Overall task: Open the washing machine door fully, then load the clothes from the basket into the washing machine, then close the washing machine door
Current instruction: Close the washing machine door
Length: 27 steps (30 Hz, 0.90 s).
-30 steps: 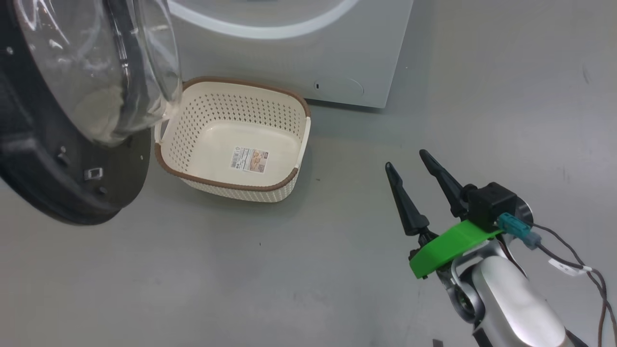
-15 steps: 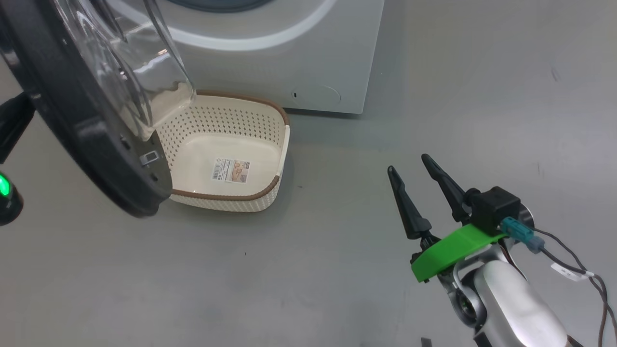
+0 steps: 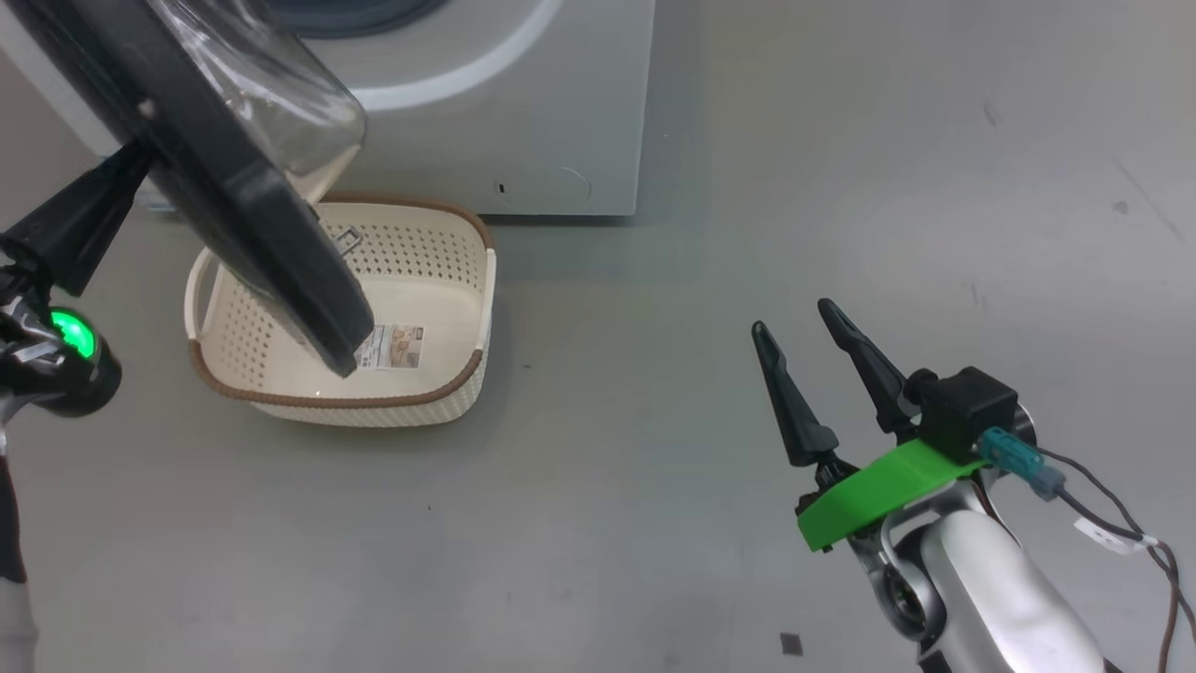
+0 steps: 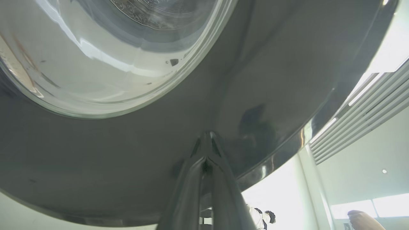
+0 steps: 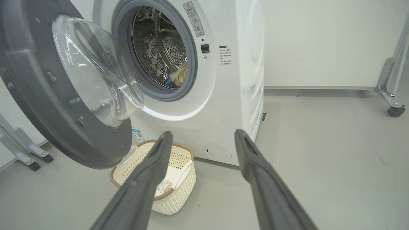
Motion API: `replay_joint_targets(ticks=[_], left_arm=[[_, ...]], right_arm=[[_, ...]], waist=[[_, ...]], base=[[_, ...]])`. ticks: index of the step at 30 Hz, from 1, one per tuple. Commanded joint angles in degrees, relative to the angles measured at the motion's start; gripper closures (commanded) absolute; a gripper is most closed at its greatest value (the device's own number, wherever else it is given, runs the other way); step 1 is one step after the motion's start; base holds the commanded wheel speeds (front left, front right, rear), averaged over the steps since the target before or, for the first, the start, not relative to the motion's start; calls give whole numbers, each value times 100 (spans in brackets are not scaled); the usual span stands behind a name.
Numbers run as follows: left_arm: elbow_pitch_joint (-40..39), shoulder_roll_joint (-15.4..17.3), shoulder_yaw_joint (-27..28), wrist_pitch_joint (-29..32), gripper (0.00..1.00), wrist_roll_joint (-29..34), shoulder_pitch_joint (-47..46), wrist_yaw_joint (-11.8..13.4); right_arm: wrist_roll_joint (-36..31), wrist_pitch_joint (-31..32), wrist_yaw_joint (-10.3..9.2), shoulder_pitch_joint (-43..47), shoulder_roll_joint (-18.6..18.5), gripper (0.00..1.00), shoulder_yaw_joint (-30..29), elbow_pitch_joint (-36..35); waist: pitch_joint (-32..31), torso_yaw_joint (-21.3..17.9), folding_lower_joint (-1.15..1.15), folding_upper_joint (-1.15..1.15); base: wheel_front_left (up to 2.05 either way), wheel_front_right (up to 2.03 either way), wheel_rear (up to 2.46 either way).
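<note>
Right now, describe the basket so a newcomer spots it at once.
Start at the white washing machine. On the grey floor before it, under the open washing machine door, sits the basket. Unlike its neighbours, it is small, cream, perforated and brown-rimmed, with a paper label inside.

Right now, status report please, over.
Left gripper shut, tips on the washing machine door outer face; right gripper open, empty. Clothes in drum, door open. Basket empty below door.
</note>
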Motion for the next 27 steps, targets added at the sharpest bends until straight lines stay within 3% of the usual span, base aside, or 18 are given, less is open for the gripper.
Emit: replay_joint_targets(ticks=[1,11,19,27], left_arm=[[-269,193,132,-4,100,46,-190,27],[-239,-55,137,-211,100,39,-360,92],[25,-283,248,-669,100,124,-572,-113],[267,-369,232,-794,100,222,-604,-290]], right_arm=[[35,-53,0,-51,33,0,74,-210],[106,-53,0,24,33,0,23,-386],[201,-53,0,87,33,0,-24,-512],[225,-53,0,189,33,0,-162,-619]], waist=[[36,-127,0,0],[175,-750,0,0],[278,-1217,0,0],[285,-1352,0,0]], base=[[0,0,0],[0,0,0],[0,0,0],[0,0,0]])
